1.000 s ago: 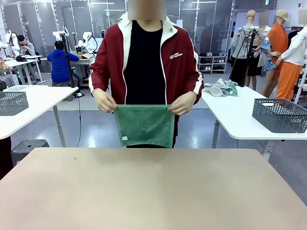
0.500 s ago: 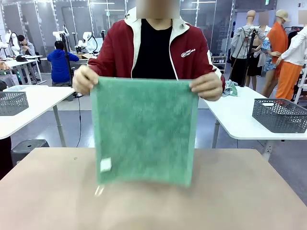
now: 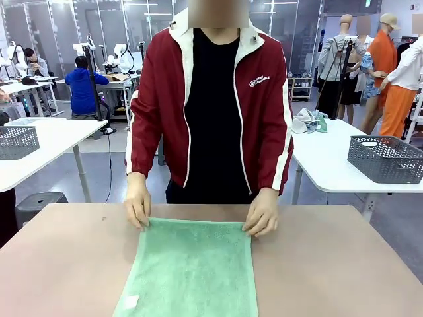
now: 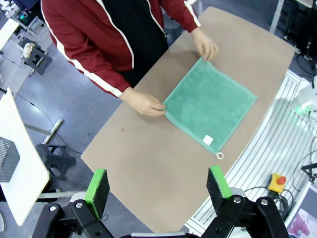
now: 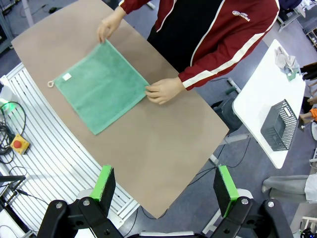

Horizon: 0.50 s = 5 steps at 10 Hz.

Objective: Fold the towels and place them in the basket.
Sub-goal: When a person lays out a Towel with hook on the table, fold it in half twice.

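A mint green towel (image 3: 192, 271) lies spread flat on the brown table (image 3: 330, 264), its white label (image 3: 131, 301) at the near left corner. The person's hands (image 3: 137, 210) press its two far corners. From high above, the left wrist view looks down on the towel (image 4: 210, 104) and its corner loop (image 4: 219, 155); my left gripper (image 4: 157, 172) is open with nothing in it. My right gripper (image 5: 165, 172) is open too, well above the towel (image 5: 101, 87). A dark grey lattice basket (image 3: 386, 158) stands on the white side table at the right.
A second grey basket (image 3: 16, 140) sits on the white table at the left. Crumpled cloths (image 3: 305, 121) lie on the right side table. The person stands against the table's far edge. Bare tabletop flanks the towel on both sides.
The person held the green towel up by its top corners, swung it out over the table and has laid it down flat, hands now on its far corners.
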Available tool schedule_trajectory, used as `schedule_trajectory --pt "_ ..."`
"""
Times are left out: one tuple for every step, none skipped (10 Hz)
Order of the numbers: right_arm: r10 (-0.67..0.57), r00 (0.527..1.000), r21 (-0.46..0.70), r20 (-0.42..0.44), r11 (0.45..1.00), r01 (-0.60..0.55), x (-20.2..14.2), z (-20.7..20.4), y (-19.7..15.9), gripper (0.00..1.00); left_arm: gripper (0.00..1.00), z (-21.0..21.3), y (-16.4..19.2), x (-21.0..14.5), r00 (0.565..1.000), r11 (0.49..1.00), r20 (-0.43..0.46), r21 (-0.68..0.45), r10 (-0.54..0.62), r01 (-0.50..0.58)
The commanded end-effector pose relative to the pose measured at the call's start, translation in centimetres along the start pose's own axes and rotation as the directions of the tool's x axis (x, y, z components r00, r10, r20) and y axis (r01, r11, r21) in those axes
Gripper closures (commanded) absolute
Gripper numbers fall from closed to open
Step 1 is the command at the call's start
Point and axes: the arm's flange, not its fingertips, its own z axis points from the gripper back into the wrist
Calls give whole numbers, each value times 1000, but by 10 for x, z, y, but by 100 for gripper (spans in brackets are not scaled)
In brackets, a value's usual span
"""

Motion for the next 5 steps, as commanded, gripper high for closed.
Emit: schedule_trajectory --pt "1 1000 -2 4 1000 -1 -1 2 0 0 0 1 -1 -2 1000 1000 5 2 0 0" --pt "1 1000 -2 4 1000 -1 -1 2 0 0 0 1 -1 -2 1000 1000 5 2 0 0" --pt "1 1000 -2 4 1000 -1 -1 2 0 0 0 1 -1 -2 1000 1000 5 2 0 0" --pt "1 1000 -2 4 1000 -1 -1 2 0 0 0 1 -1 -2 1000 1000 5 2 0 0" --pt "1 1000 -2 4 1000 -1 -1 2 0 0 0 1 -1 -2 1000 1000 5 2 0 0"
